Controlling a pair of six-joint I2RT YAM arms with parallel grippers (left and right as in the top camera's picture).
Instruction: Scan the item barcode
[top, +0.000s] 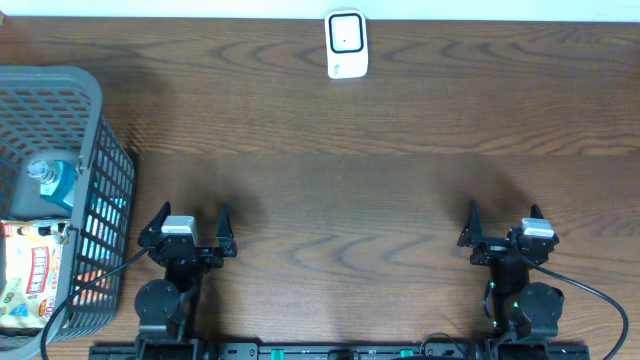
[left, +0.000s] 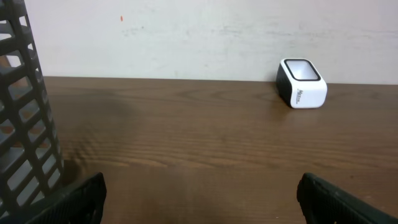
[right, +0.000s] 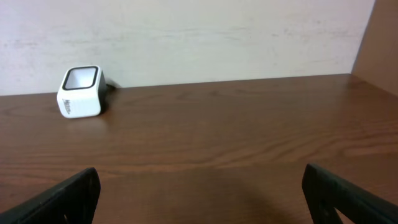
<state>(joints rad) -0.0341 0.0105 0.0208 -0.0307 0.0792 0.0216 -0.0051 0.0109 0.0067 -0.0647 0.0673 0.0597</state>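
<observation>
The scanner (top: 346, 44) sat at the far edge of the tabletop (top: 350, 170), near its middle and close to the wall. A grey basket (top: 112, 185) stood at the left edge, with a bottle (top: 48, 182) and a snack packet (top: 30, 275) lying inside it. The left gripper (top: 192, 216) hung near the front edge, just right of the basket, jaws wide apart and empty. The right gripper (top: 505, 212), well apart from it, also had its jaws wide apart, holding nothing.

We count one scanner (top: 347, 44), one basket (top: 50, 77) and two grippers: left gripper (top: 193, 212), right gripper (top: 505, 210). Inside the basket we see one bottle (top: 45, 178) and one packet (top: 30, 275)
</observation>
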